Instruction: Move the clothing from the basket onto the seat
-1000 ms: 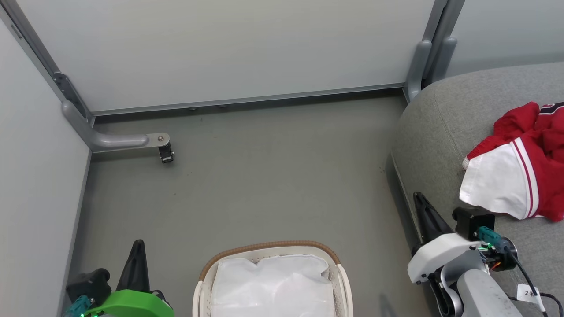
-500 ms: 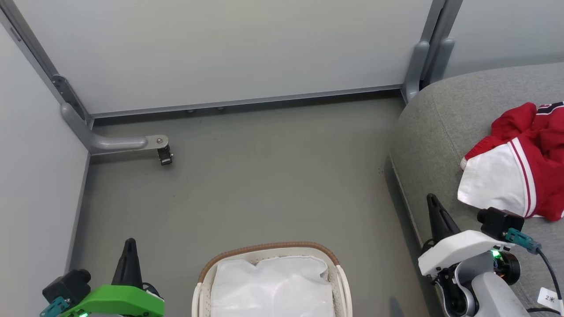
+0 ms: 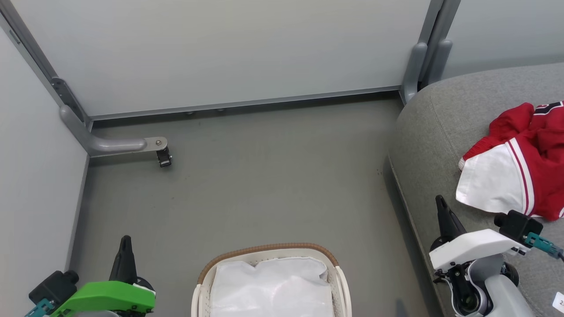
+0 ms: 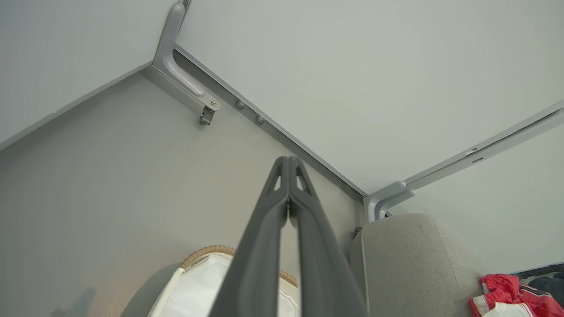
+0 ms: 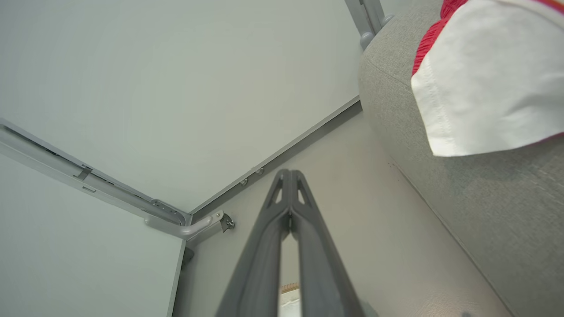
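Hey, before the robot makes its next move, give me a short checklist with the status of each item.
1. The clothing lies on the seat: ok.
2. The clothing sits back from the seat's edge: ok.
3. The basket is emptied of clothing: white liner shows, near end cut off: cannot tell.
4. The left gripper is shut and empty: ok.
5. The right gripper is shut, empty, apart from the clothing: ok.

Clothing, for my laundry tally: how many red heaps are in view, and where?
1: the clothing lies bunched on the seat, at the head view's right edge; it may hide further pieces. The basket shows white liner in its visible part, no red.
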Robot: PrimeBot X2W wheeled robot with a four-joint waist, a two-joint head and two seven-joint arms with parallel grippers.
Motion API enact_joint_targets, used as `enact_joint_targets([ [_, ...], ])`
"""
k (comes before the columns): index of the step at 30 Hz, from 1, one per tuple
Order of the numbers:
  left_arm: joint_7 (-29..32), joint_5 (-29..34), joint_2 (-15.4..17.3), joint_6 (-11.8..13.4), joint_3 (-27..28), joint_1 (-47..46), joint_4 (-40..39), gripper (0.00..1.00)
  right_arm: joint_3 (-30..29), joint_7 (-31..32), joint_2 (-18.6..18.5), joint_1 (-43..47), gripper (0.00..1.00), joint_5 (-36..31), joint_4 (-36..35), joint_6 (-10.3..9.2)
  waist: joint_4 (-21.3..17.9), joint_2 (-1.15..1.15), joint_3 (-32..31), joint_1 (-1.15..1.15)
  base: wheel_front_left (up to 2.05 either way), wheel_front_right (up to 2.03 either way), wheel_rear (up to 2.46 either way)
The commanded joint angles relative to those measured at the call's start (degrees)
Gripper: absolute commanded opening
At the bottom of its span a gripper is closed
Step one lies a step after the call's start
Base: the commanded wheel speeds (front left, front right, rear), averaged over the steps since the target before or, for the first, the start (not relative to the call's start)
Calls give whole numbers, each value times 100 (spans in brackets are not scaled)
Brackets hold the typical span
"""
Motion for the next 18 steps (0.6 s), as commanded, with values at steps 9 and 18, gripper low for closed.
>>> enact_joint_targets([
  [9, 211, -739, -12, -1, 101, -202, -177, 0, -128, 205, -36, 47, 0, 829, -220, -2, -16, 0, -19, 0, 0, 0, 0],
  [18, 374, -1281, -23, -1, 157, -238, -251, 0, -213, 369, -40, 110, 0, 1447, -322, -3, -31, 0, -37, 0, 0, 0, 0],
])
